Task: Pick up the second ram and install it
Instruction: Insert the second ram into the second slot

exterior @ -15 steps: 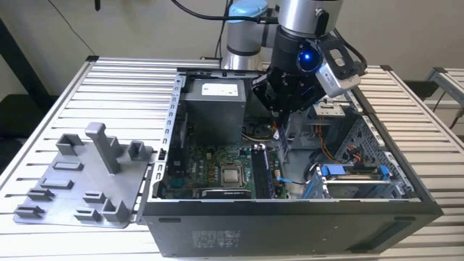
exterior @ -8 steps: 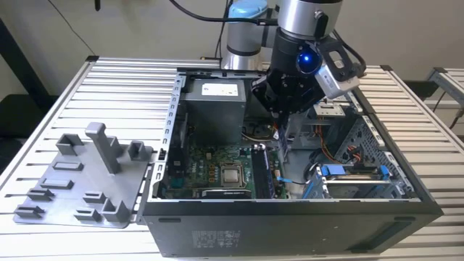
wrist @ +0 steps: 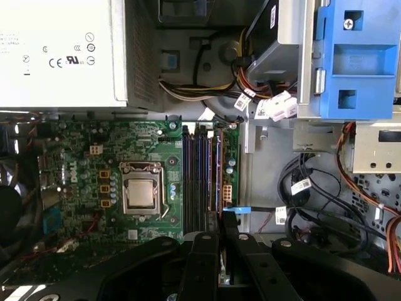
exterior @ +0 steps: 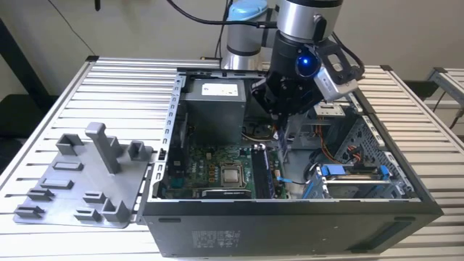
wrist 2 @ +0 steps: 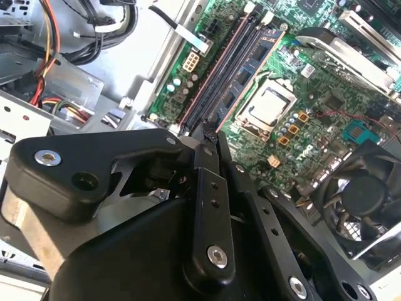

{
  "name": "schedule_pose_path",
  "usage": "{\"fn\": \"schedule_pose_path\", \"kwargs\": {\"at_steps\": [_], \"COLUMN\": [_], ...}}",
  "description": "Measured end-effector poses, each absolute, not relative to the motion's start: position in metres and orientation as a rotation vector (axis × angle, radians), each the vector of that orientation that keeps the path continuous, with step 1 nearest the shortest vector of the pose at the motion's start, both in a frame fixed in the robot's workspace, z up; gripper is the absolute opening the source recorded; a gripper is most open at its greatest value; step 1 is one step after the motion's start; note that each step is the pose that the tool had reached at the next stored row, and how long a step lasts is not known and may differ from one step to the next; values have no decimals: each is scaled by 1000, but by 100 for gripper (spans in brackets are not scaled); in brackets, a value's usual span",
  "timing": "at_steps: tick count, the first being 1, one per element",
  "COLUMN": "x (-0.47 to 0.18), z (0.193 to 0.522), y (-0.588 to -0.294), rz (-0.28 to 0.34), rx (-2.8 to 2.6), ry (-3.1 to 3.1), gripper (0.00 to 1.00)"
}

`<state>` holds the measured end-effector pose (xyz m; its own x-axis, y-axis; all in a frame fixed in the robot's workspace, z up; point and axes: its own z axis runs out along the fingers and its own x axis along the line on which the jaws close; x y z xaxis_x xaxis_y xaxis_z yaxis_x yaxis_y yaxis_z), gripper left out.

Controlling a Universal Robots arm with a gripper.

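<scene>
Exterior view: tool (exterior: 284,142) inside computer case (exterior: 290,223), over motherboard (exterior: 217,163).

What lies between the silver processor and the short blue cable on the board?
The long memory slots, side by side, lie between the processor and the blue cable, as the first wrist view shows.

You're not seeing the gripper (exterior: 284,142) tips clearly in the exterior view; they're dipping down among dark parts inside the computer case (exterior: 290,228). Whether the second ram (wrist 2: 250,63) is sitting fully in its slot is staying too small to tell in both wrist views. The gripper's own body is blocking the near end of the memory slots (wrist: 199,182) in the first wrist view, and the cooling fan (wrist 2: 360,194) is getting cut off by the second wrist view's edge.
</scene>
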<state>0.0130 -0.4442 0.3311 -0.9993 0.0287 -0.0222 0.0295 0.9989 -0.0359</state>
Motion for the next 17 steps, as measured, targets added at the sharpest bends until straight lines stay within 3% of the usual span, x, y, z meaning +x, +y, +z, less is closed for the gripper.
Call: {"fn": "schedule_pose_path", "kwargs": {"at_steps": [17], "x": [13], "z": [316], "y": [-444], "rz": [-57], "rx": [55], "ry": [3140], "gripper": [14]}}
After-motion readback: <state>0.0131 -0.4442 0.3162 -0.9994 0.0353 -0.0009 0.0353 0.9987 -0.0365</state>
